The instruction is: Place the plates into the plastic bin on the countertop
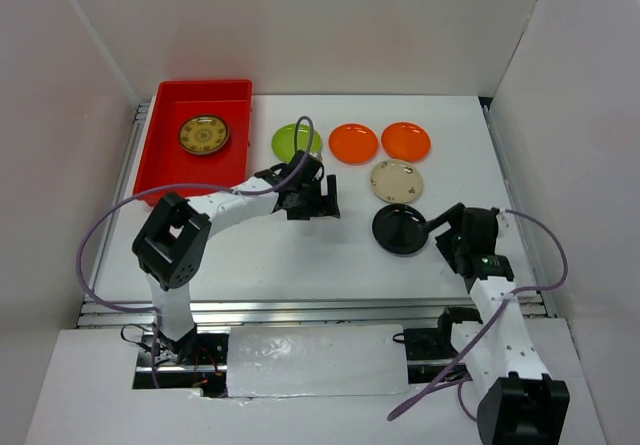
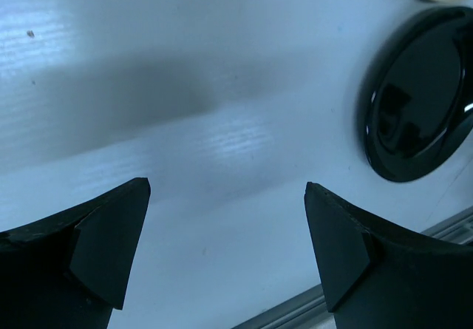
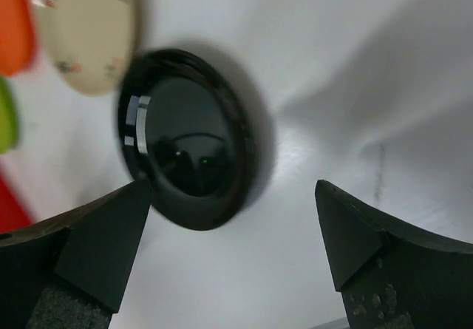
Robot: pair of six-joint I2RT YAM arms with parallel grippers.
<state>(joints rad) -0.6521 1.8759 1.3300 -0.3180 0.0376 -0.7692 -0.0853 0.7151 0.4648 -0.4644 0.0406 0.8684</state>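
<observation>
The left gripper (image 2: 227,188) holds its jaws wide and empty over the white surface (image 2: 185,63); the right gripper (image 3: 233,188), equally wide, hangs empty just beside the glossy black round plate (image 3: 188,148). An olive-gold patterned plate (image 1: 204,135) lies in the bright red plastic bin (image 1: 165,160); the left arm (image 1: 215,205) bends rightward at its elbow, the right arm (image 1: 495,300) reaches forward

Olive-gold plate (image 1: 204,135) in red bin (image 1: 163,162)
</observation>
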